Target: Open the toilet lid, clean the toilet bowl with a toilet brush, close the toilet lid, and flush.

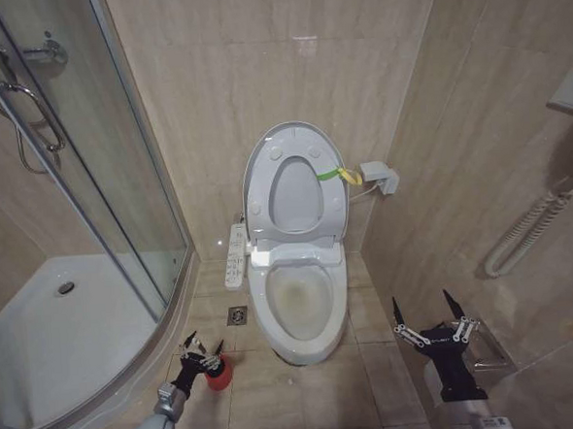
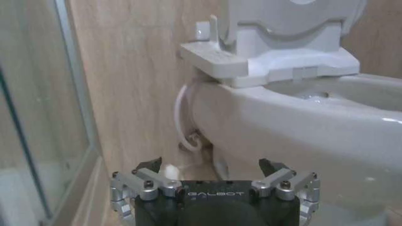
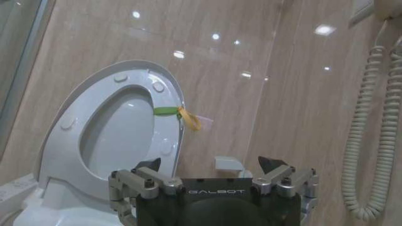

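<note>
The toilet lid (image 1: 295, 196) stands raised against the back wall with the seat ring (image 1: 261, 177) folded up in front of it; a yellow-green band (image 1: 330, 174) wraps its right edge. Below, the toilet bowl (image 1: 302, 301) lies open and faintly stained. A small red holder (image 1: 219, 375) sits on the floor left of the bowl, and I cannot make out the toilet brush in it. My left gripper (image 1: 203, 344) hovers open just above the holder, low beside the bowl's outer wall (image 2: 301, 122). Open and holding nothing, my right gripper (image 1: 424, 308) hangs right of the bowl, facing the raised lid (image 3: 119, 127).
A glass shower enclosure (image 1: 100, 187) with a white tray (image 1: 51, 336) fills the left side. The bidet control panel (image 1: 236, 256) juts from the toilet's left side. A floor drain (image 1: 237, 316) lies nearby. A coiled cord (image 1: 526, 229) hangs on the right wall.
</note>
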You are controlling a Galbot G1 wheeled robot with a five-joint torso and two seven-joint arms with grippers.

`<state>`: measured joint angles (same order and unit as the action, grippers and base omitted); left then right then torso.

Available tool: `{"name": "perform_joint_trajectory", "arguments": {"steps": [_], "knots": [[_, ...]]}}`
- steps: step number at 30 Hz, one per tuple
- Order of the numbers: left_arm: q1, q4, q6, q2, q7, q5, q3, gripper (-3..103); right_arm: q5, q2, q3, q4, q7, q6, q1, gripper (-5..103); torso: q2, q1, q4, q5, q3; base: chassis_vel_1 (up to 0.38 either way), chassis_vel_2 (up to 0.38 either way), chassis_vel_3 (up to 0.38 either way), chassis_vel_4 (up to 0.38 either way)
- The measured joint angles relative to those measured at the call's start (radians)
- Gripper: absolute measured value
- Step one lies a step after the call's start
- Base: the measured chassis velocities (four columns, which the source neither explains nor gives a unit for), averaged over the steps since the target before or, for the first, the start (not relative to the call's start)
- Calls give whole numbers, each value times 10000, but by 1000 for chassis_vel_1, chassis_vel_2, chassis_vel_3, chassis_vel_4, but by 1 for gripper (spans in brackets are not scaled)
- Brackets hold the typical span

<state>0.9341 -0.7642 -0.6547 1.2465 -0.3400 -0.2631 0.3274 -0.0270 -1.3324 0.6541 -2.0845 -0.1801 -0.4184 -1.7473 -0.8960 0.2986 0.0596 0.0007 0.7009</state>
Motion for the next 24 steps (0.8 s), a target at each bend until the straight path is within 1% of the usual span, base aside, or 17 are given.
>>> {"name": "perform_joint_trajectory", "arguments": {"steps": [1,3,5,6,9,10,13,14,16,17,18,19,20,21,23,24], "knots": [[0,0,0,0,0,0,0,100,0,0,0,0,0,0,0,100,0,0,0,0,0,0,0,0,0],[240,-503,150,-81,251,175,174,100,0,0,0,0,0,0,0,100,0,0,-2,0,0,0,0,0,0],[566,-1105,382,-143,698,448,410,100,0,0,0,0,0,0,0,100,0,0,-1,0,0,0,0,0,0],[566,-1105,382,-143,698,448,410,100,0,0,0,0,0,0,0,100,0,0,-1,0,0,0,0,0,0],[1037,-1996,731,-225,1305,699,700,100,0,0,0,0,0,0,0,100,0,-2,-1,0,0,0,0,0,0],[1037,-1996,731,-225,1305,699,700,100,0,0,0,0,0,0,0,100,0,-2,-1,0,0,0,0,0,0],[1821,-3455,1183,-367,1731,781,1057,98,0,0,0,0,0,0,0,100,0,-2,-1,1,0,0,0,0,0],[1821,-3455,1183,-367,1731,781,1057,98,0,0,0,0,0,0,0,100,0,-2,-1,1,0,0,0,0,0],[2380,-4524,1547,-465,1899,775,1272,98,0,0,0,0,0,0,0,100,0,-2,-2,-1,0,0,0,0,0],[2380,-4524,1547,-465,1899,775,1272,98,0,0,0,0,0,0,0,100,0,-2,-2,-1,0,0,0,0,0],[2677,-5175,1839,-515,1926,745,1412,98,0,0,0,0,0,0,0,100,0,-2,-2,0,0,0,0,0,0],[2989,-5919,2249,-562,1962,662,1581,98,0,0,0,0,0,0,0,100,0,-2,-2,1,0,0,0,0,0],[3170,-6431,2478,-590,2011,596,1682,98,0,0,0,0,0,0,0,100,0,-2,-3,1,0,0,0,0,0],[3170,-6431,2478,-590,2011,596,1682,98,0,0,0,0,0,0,0,100,0,-2,-3,1,0,0,0,0,0],[3512,-7530,3010,-646,2140,508,1927,98,0,0,0,0,0,0,0,100,0,-2,0,2,0,0,0,0,0],[3601,-7850,3198,-660,2197,476,2010,98,0,0,0,0,0,0,0,100,0,-2,-1,2,0,0,0,0,0]]}}
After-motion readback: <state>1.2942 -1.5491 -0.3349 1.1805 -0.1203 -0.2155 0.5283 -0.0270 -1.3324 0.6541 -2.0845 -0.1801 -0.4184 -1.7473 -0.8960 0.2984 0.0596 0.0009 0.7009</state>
